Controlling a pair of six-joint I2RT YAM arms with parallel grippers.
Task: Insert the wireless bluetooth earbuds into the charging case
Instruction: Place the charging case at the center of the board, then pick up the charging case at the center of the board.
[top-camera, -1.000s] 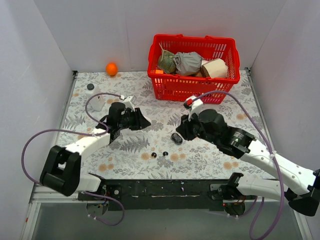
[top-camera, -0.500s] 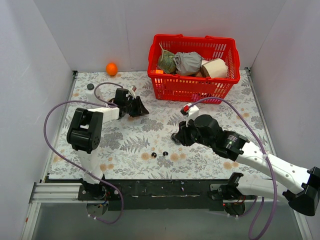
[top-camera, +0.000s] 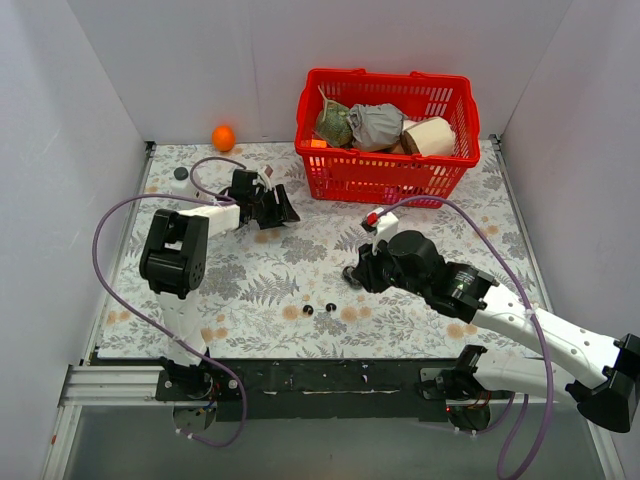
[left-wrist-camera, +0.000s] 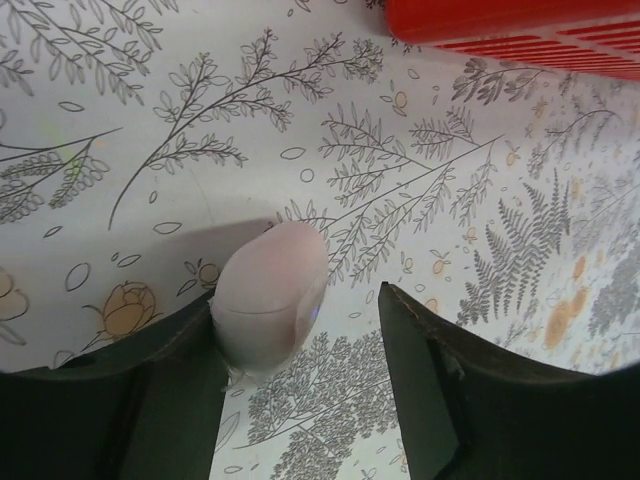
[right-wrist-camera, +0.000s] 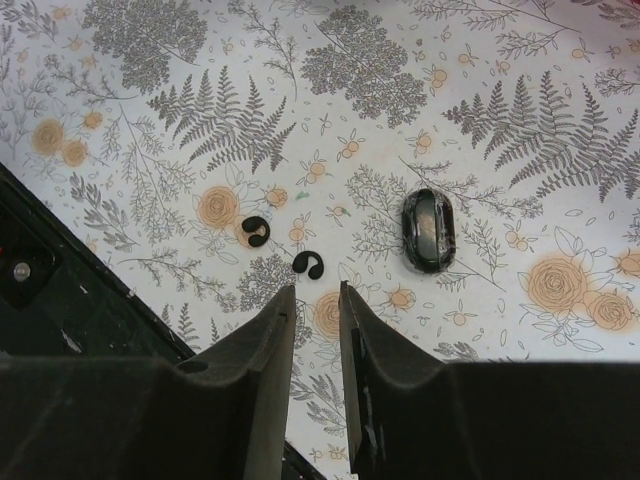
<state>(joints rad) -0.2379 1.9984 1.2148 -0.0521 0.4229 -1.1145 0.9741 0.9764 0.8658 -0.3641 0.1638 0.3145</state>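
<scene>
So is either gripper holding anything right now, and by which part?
Nothing held. Left gripper stands open around the white case, a gap on one side; right gripper is empty.

Overhead view spans the whole floral table (top-camera: 250, 290); both wrist views look down closely at patches.

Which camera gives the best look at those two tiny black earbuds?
The right wrist view: the earbuds lie close and sharp, curled shapes clear. The top external view shows only two dots; the left wrist view misses them.

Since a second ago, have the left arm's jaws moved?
Yes. The left jaws went farther up the table, away from the arm bases, toward the basket.
</scene>
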